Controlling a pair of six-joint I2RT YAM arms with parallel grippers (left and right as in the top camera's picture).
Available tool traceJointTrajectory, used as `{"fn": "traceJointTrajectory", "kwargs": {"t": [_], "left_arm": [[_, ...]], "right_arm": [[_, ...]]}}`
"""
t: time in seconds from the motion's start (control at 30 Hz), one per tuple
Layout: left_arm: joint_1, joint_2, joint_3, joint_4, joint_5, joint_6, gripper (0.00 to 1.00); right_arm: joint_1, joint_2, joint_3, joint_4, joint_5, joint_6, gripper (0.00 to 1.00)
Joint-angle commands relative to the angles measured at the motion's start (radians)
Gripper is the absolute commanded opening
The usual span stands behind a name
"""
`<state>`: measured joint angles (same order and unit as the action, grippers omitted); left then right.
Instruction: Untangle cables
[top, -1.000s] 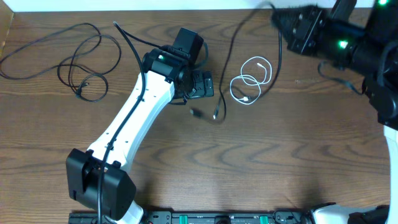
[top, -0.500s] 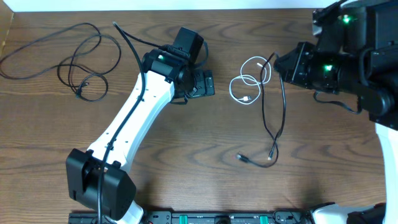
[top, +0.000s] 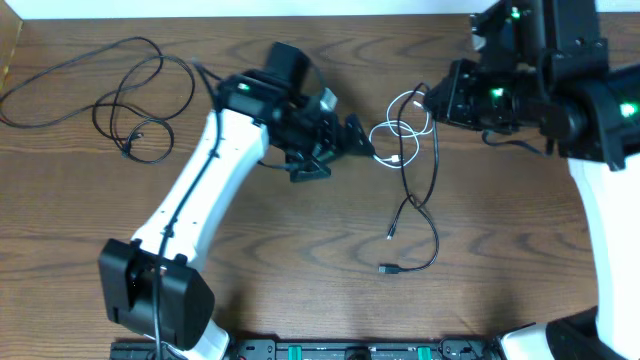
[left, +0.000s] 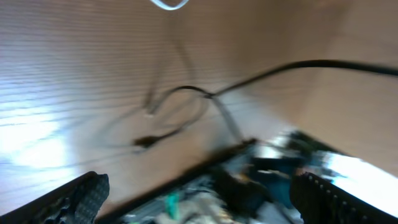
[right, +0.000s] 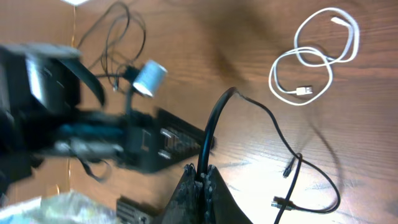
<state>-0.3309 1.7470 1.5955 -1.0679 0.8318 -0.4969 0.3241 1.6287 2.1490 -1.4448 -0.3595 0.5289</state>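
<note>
My right gripper (top: 437, 100) is shut on a long black cable (top: 432, 180) and holds it above the table. The cable hangs down, and its two plug ends (top: 389, 268) lie on the wood. In the right wrist view the fingers (right: 202, 177) pinch this black cable (right: 214, 127). The short white cable (top: 398, 132) lies coiled just left of that gripper and also shows as the white cable (right: 314, 59). My left gripper (top: 345, 148) stands open and empty beside the white coil. Its view is blurred, with both fingers (left: 84, 196) wide apart. A second black cable (top: 130, 100) lies looped at the far left.
The left arm (top: 215, 190) slants across the left half of the table. The right arm (top: 560, 90) fills the top right corner. A black rail (top: 350, 350) runs along the front edge. Bare wood lies around the plug ends.
My left gripper has swung right and turned toward the white coil. The right gripper has shifted left with the black cable, whose loose ends were dragged across the table to the lower middle.
</note>
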Motion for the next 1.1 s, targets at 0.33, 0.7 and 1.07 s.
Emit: {"fn": "traceJointTrajectory", "kwargs": {"t": [0.33,0.7,1.07], "left_arm": [[0.212,0.002,-0.005,0.000,0.235,-0.464,0.98],[0.210,0.002,-0.005,0.045,0.403,-0.799,0.94],[0.196,0.002,-0.005,0.045,0.575,-0.800,0.67]], "right_arm": [[0.063,0.026,-0.005,0.028,-0.181,-0.163,0.01],[0.237,0.026,-0.005,0.096,0.006,-0.227,0.01],[0.271,0.027,-0.005,0.141,0.021,-0.216,0.01]]}}
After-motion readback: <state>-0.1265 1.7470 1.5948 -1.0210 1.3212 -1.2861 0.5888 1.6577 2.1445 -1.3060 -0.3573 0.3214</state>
